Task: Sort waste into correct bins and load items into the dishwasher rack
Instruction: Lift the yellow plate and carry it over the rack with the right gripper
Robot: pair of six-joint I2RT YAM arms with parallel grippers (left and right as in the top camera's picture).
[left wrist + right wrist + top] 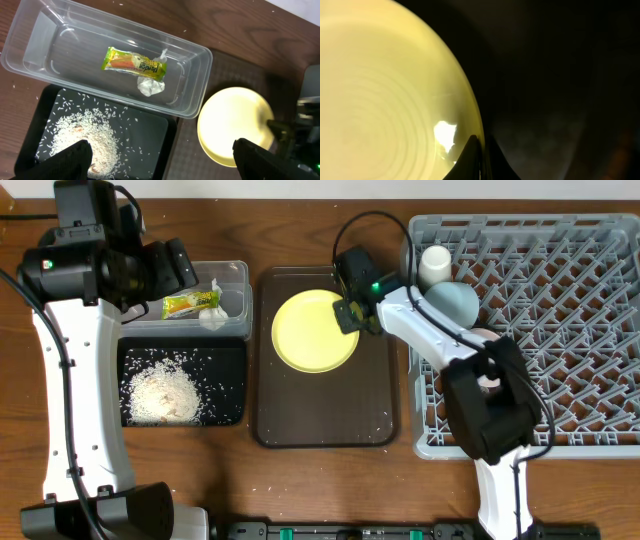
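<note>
Yellow and round, the round yellow plate (312, 330) lies in the 12 o'clock half of the flat brown serving tray (325, 425). The right gripper (350, 315) is clamped on the plate's rim at about 2 o'clock, fingers pressed together over the thin edge. The left gripper (183, 268) hangs over the clear rectangular plastic tub (30, 60), fingers spread wide and holding nothing. In the tub lie the green-and-yellow snack wrapper (134, 65) and the crumpled white tissue (151, 86). At the tub's 6 o'clock, the shallow black tray (150, 125) holds white rice scraps (82, 140).
</note>
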